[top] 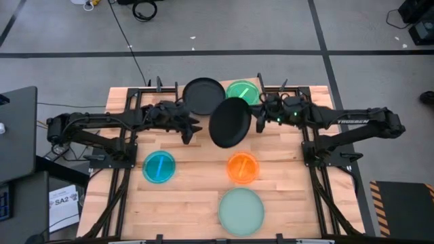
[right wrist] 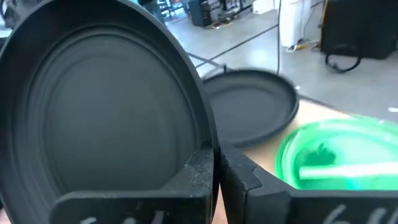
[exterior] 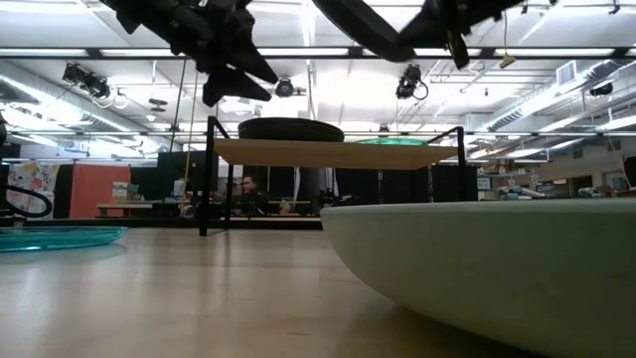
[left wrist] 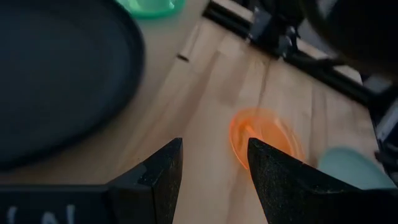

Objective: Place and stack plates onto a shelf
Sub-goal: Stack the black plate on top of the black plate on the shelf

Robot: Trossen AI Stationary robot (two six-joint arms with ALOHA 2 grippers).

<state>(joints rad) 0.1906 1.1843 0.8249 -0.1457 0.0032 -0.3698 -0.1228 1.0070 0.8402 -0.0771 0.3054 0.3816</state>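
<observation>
My right gripper (top: pixel 258 122) is shut on a large black plate (top: pixel 229 122), raised above the table just in front of the shelf (exterior: pixel 328 152). A second black plate (top: pixel 203 95) and a translucent green plate (top: pixel 242 91) lie flat on the shelf board. My left gripper (top: pixel 193 131) hovers open and empty at the held plate's left, above the table; its wrist view looks down at the orange plate (left wrist: pixel 264 137). The blue plate (top: pixel 159 167), the orange plate (top: pixel 243 167) and the mint plate (top: pixel 241 211) lie flat on the table. My right gripper pinches the black plate's rim (right wrist: pixel 202 134) between its two fingers (right wrist: pixel 242 171), at the plate's right-hand edge. The fingers come roughly level from the table's right. The plate is lifted clear and tilted, reaching out leftward from the gripper (exterior: pixel 452 30).
The shelf stands on thin black legs (exterior: pixel 207 189) at the table's far middle. Black frame rails (top: pixel 122 176) run along both table sides. Bare wood lies between the blue and orange plates. The mint plate (exterior: pixel 487 268) sits close to the near edge.
</observation>
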